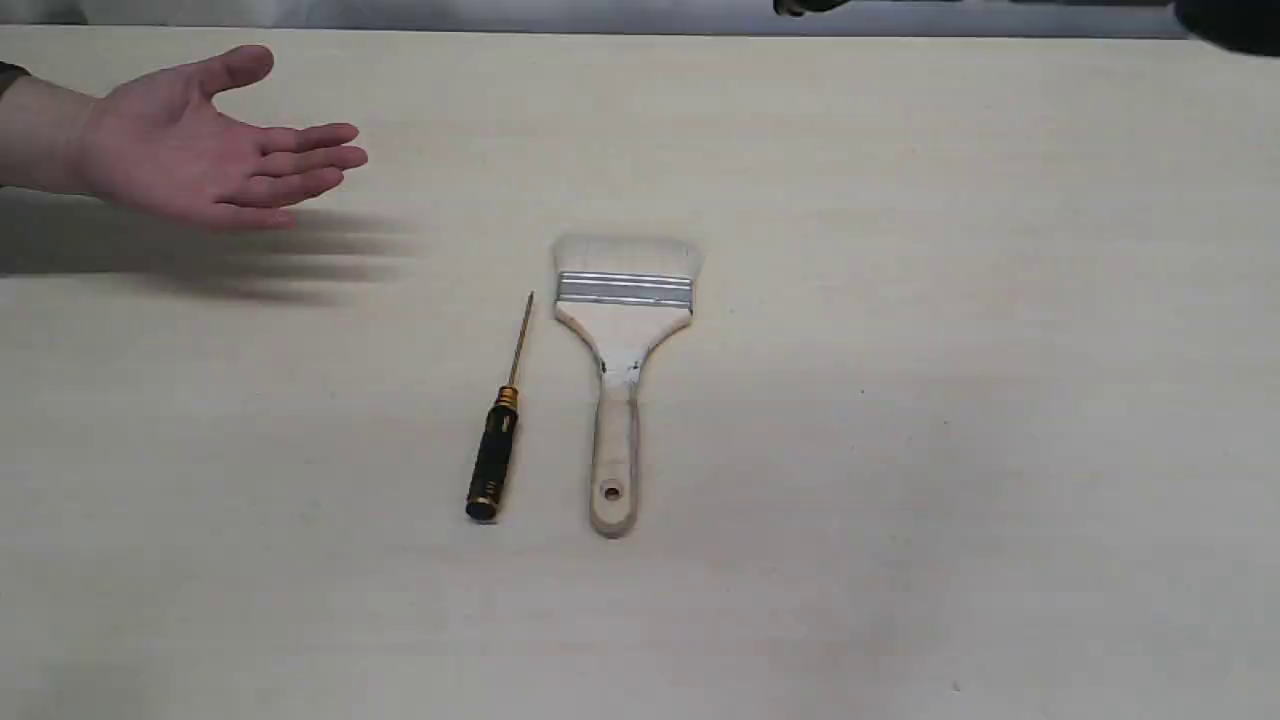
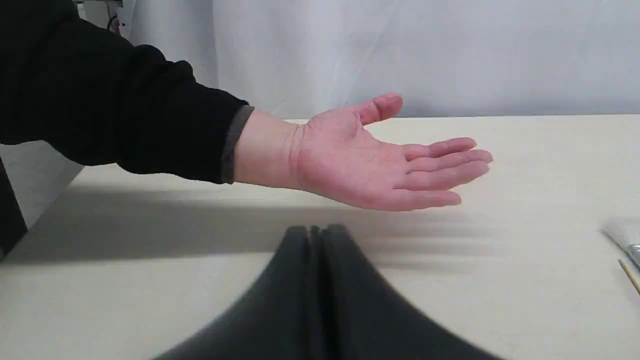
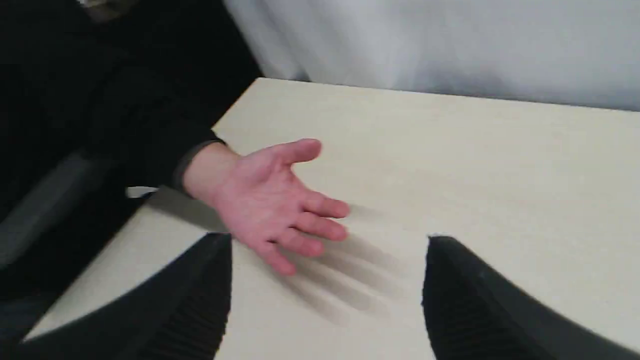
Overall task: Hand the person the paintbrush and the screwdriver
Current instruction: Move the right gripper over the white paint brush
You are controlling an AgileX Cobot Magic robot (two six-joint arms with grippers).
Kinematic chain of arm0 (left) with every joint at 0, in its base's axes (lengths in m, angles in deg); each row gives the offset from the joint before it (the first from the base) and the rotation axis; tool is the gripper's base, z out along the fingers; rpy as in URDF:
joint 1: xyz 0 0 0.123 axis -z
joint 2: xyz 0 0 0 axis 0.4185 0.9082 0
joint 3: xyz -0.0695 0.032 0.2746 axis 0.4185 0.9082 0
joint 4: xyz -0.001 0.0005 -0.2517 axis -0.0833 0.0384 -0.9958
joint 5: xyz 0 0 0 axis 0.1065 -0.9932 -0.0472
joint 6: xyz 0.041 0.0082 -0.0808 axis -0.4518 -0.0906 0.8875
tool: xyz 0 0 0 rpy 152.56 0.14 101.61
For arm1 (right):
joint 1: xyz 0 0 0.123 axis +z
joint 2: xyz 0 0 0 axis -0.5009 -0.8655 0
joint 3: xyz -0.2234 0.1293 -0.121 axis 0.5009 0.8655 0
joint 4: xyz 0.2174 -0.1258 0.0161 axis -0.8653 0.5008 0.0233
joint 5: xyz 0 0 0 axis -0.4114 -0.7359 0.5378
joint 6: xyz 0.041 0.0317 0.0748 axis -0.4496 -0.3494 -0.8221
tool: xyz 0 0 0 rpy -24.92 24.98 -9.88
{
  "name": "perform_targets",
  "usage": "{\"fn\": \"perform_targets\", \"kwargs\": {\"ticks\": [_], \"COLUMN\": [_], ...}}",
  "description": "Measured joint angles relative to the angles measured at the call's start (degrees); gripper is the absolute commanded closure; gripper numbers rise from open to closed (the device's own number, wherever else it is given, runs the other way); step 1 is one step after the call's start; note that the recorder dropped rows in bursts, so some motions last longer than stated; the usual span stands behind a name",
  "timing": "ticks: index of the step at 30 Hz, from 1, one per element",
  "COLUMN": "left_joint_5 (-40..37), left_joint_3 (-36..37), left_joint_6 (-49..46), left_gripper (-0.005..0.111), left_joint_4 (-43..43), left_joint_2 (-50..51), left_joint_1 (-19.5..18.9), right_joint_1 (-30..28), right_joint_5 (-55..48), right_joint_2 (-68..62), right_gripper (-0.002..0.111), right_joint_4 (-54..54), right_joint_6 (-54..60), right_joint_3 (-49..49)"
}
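The paintbrush (image 1: 622, 372) lies flat mid-table, pale bristles toward the far edge, wooden handle with its hole toward the near edge. Just left of it lies the screwdriver (image 1: 498, 432), black handle near, brass shaft pointing away. The person's open hand (image 1: 205, 145) hovers palm up over the far left of the table; it also shows in both wrist views (image 2: 385, 160) (image 3: 270, 205). My left gripper (image 2: 316, 231) is shut and empty, short of the hand. My right gripper (image 3: 327, 240) is open, nothing between its fingers. A corner of the bristles (image 2: 622, 234) and the shaft tip (image 2: 631, 275) show in the left wrist view.
The pale wooden table (image 1: 950, 450) carries only the two tools. A grey-white curtain (image 2: 400, 50) hangs behind the far edge. Dark bits of the right arm (image 1: 1230, 25) show at the exterior view's top right. The person's black sleeve (image 2: 115, 100) reaches in from the left.
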Motion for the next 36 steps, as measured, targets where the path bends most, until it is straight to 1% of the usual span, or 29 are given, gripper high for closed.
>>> {"fn": "perform_targets", "kwargs": {"ticks": [2, 4, 6, 8, 13, 18, 26, 31, 36], "left_joint_5": [0.0, 0.0, 0.0, 0.0, 0.0, 0.0, 0.0, 0.0, 0.0], "left_joint_3": [0.0, 0.0, 0.0, 0.0, 0.0, 0.0, 0.0, 0.0, 0.0], "left_joint_6": [0.0, 0.0, 0.0, 0.0, 0.0, 0.0, 0.0, 0.0, 0.0], "left_gripper": [0.107, 0.107, 0.107, 0.107, 0.107, 0.107, 0.107, 0.107, 0.107], "left_joint_4": [0.0, 0.0, 0.0, 0.0, 0.0, 0.0, 0.0, 0.0, 0.0], "left_joint_2": [0.0, 0.0, 0.0, 0.0, 0.0, 0.0, 0.0, 0.0, 0.0], "left_joint_1": [0.0, 0.0, 0.0, 0.0, 0.0, 0.0, 0.0, 0.0, 0.0], "right_joint_1": [-1.5, -1.8, -1.9, -1.9, -1.9, -1.9, -1.9, -1.9, -1.9], "right_joint_5": [3.8, 4.2, 2.7, 1.4, 0.7, 0.7, -0.1, -2.7, -4.4], "right_joint_2": [0.0, 0.0, 0.0, -0.1, -0.8, -5.1, -16.3, -20.0, -20.9], "right_gripper": [0.051, 0.053, 0.053, 0.053, 0.053, 0.053, 0.053, 0.057, 0.057], "right_joint_4": [0.0, 0.2, 1.0, 1.2, 1.4, 1.4, 1.4, 1.4, 1.4], "right_joint_6": [-0.2, -0.2, 0.0, 2.8, 6.5, 7.9, 9.3, 9.6, 9.8], "right_joint_3": [-1.0, -1.2, -1.2, -1.2, -1.2, -1.0, 2.0, 3.4, 4.1]}}
